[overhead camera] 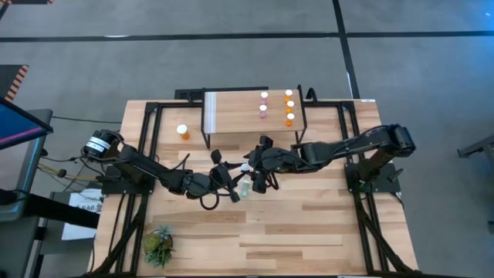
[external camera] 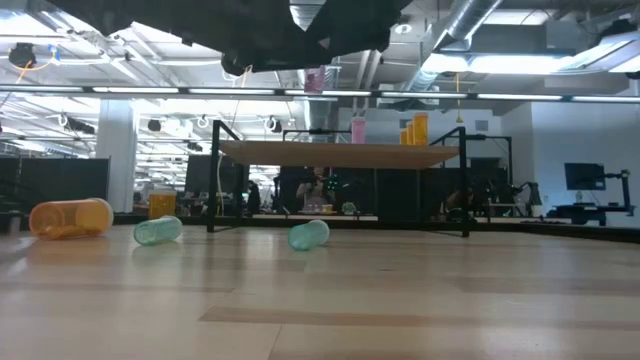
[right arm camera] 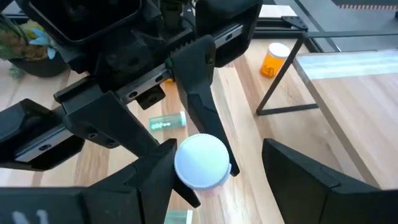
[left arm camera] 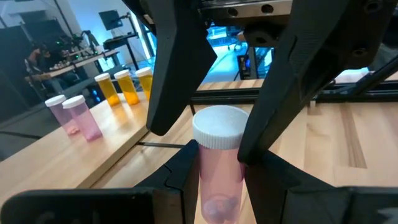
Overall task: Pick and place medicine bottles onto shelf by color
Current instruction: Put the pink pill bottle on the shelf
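My left gripper (overhead camera: 236, 177) is shut on a pink medicine bottle (left arm camera: 219, 186) with a white cap, held above the table in front of the shelf (overhead camera: 231, 116). My right gripper (overhead camera: 255, 168) is open, its fingers (left arm camera: 177, 81) on either side of the bottle's cap (right arm camera: 201, 160). Two pink bottles (overhead camera: 263, 103) and three orange ones (overhead camera: 289, 106) stand on the shelf. Two teal bottles (external camera: 309, 234) (external camera: 158, 231) and a wide orange one (external camera: 70, 217) lie on the table. My left gripper pinches the pink bottle's body just below the cap (left arm camera: 217, 163) between its two fingers, which come level from the table's left. The bottle stands upright, cap up, lifted clear of the table (external camera: 315, 79). My right gripper has one finger (right arm camera: 163, 169) close against the cap; I cannot tell whether it touches.
A small green spiky plant (overhead camera: 158, 245) stands at the near left corner. The wide orange bottle (overhead camera: 183, 131) lies left of the shelf's black legs. One teal bottle (overhead camera: 243, 189) lies right under the grippers. The near half of the tabletop (overhead camera: 309, 232) is bare wood.
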`<state>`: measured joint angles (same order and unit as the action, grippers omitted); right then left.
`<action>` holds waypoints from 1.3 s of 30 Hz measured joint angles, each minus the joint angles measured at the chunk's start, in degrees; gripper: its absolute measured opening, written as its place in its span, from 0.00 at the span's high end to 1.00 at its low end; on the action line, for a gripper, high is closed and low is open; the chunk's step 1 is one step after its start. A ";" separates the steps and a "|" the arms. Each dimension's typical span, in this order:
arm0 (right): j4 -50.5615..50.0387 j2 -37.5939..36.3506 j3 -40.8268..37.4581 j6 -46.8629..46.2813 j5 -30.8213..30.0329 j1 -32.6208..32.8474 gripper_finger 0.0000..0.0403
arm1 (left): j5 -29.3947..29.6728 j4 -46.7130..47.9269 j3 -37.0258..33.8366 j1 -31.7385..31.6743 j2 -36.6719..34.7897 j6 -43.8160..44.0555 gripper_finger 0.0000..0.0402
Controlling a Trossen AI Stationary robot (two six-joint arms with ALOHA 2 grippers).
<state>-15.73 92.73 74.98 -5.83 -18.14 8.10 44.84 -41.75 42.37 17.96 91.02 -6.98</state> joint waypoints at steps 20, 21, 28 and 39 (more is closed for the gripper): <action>-1.47 -0.33 -0.04 -0.17 0.42 0.15 0.63 | 0.66 -0.16 0.09 -0.02 -0.09 0.15 0.76; -1.75 -0.33 -0.04 -0.17 0.42 0.15 0.64 | 0.66 -0.10 0.09 -0.02 -0.09 0.15 0.76; -2.14 -0.33 -0.07 -0.15 0.41 0.15 0.68 | 0.66 -0.07 0.09 -0.02 -0.09 0.15 0.76; -2.79 -0.79 -0.20 0.27 0.15 -0.07 0.67 | 3.06 -0.12 0.09 0.02 -0.20 -0.50 0.59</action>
<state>-18.51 91.94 74.78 -5.55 -17.99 8.03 47.90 -41.88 42.46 17.98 90.82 -7.49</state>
